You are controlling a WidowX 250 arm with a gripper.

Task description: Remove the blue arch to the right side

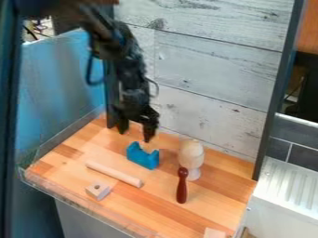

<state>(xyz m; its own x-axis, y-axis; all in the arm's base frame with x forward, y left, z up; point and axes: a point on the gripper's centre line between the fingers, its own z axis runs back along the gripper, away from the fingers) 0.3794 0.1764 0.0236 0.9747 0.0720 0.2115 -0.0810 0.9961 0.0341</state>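
Black jointed robot arm [127,69] in from upper left of view, angled down toward the middle, upper part blurred. Thin black cable [92,76] loops out on view-left side of arm. Black wrist section [132,98] roughly upright. Black two-finger gripper [135,134] at bottom end, hanging down, fingers [149,132] spread with visible gap between, tips pointing downward, nothing held.

pale plank wall [217,69]; blue panel [56,74] left; dark tiles [304,160] right
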